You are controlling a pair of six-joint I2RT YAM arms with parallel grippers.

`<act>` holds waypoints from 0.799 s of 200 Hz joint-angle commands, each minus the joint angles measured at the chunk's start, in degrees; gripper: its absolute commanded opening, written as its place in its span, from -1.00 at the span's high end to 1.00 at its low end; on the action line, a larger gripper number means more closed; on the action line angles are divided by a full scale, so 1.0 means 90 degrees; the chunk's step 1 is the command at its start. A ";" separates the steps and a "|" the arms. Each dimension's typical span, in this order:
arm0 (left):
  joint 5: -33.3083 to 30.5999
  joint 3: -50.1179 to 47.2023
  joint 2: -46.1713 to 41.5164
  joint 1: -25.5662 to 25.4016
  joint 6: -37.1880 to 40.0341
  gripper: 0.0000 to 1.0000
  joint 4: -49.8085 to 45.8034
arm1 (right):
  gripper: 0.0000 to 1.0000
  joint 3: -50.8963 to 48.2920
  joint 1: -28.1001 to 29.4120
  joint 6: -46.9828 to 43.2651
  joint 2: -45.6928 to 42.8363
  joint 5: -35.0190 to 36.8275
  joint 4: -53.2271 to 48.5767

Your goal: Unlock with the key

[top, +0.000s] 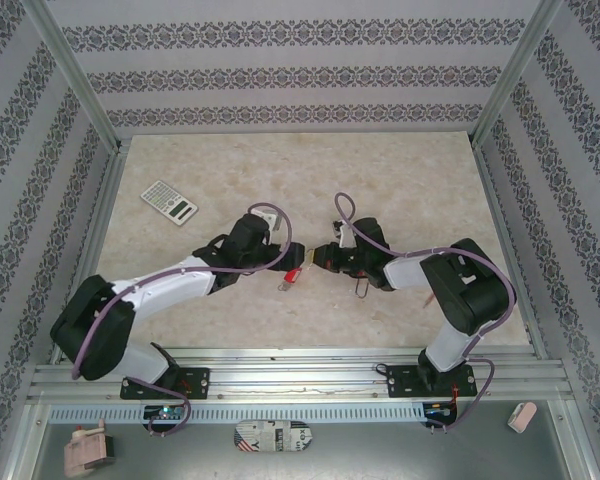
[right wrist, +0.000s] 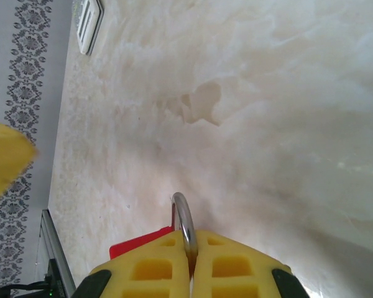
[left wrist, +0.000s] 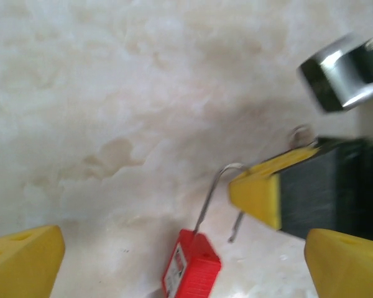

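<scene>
Apparently unlocked red padlock (left wrist: 189, 270), shackle (right wrist: 184, 214) pinched by right end effector (right wrist: 191, 245), left end effector (top: 283, 262) spread wide

One padlock (top: 291, 277), one calculator (top: 169, 202)

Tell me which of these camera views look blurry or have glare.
Top external view: sharp, evenly lit, no glare. Left wrist view: soft throughout, the red padlock and a shiny metal part smeared. Right wrist view: table fairly crisp, a yellow blur at the left edge.
</scene>
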 commanded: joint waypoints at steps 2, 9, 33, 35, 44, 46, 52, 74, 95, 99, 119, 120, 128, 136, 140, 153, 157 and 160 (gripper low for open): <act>-0.0009 0.0341 -0.0228 0.0054 -0.0125 -1.00 -0.0560 | 0.99 -0.0102 -0.0056 -0.0164 -0.0051 -0.0097 -0.0055; -0.0013 0.0440 -0.0189 0.0055 -0.0101 -1.00 -0.0730 | 0.98 -0.0091 -0.0054 -0.0127 0.0005 -0.0090 -0.0036; 0.0077 0.0545 -0.0064 0.0055 -0.0106 -1.00 -0.0858 | 0.98 0.0032 -0.0064 -0.0004 0.0160 -0.0050 -0.0050; 0.0092 0.0549 -0.0049 0.0055 -0.0108 -0.99 -0.0861 | 0.98 0.0042 -0.0060 0.0008 0.0161 -0.0039 -0.0047; 0.0151 0.0611 0.0027 0.0052 -0.0109 -1.00 -0.0977 | 0.98 0.0113 -0.0059 0.0063 0.0164 -0.0015 -0.0125; 0.0155 0.0639 0.0039 0.0054 -0.0116 -1.00 -0.1006 | 0.98 0.0128 -0.0059 0.0066 0.0157 0.0001 -0.0168; 0.0152 0.0704 0.0120 0.0054 -0.0099 -1.00 -0.1185 | 0.98 0.0186 -0.0059 0.0072 0.0130 0.0044 -0.0275; 0.0257 0.0809 0.0309 0.0055 -0.0041 -0.70 -0.1702 | 0.98 0.0314 -0.0059 0.0015 0.0008 0.0226 -0.0711; 0.0722 0.0697 0.0304 0.0046 -0.0046 -0.50 -0.1775 | 0.98 0.0393 -0.0078 0.0033 -0.0001 0.0246 -0.0910; 0.0795 0.0667 0.0290 0.0045 -0.0045 -0.47 -0.1756 | 0.98 0.0404 -0.0077 0.0035 0.0019 0.0246 -0.0928; 0.1062 0.0632 0.0361 0.0045 0.0097 -0.37 -0.1830 | 0.98 0.0440 -0.0080 0.0075 0.0092 0.0254 -0.0973; 0.1073 0.0636 0.0374 0.0045 0.0107 -0.37 -0.1840 | 0.98 0.0443 -0.0084 0.0076 0.0097 0.0254 -0.0983; 0.1116 0.0664 0.0449 0.0045 0.0159 -0.37 -0.1905 | 0.98 0.0470 -0.0083 0.0095 0.0112 0.0247 -0.0998; 0.1178 0.0664 0.0544 0.0045 0.0216 -0.37 -0.1917 | 0.98 0.0501 -0.0083 0.0121 0.0113 0.0235 -0.1041; 0.1228 0.0661 0.0590 0.0045 0.0245 -0.37 -0.1916 | 0.98 0.0527 -0.0079 0.0125 0.0107 0.0237 -0.1072; 0.1291 0.0669 0.0780 0.0045 0.0344 -0.36 -0.1986 | 0.98 0.0605 -0.0085 0.0125 0.0067 0.0254 -0.1235; 0.1290 0.0686 0.0844 0.0045 0.0378 -0.36 -0.2017 | 0.98 0.0616 -0.0079 0.0126 0.0036 0.0261 -0.1269; 0.1290 0.0686 0.0901 0.0042 0.0402 -0.36 -0.2036 | 0.98 0.0628 -0.0079 0.0125 0.0021 0.0264 -0.1303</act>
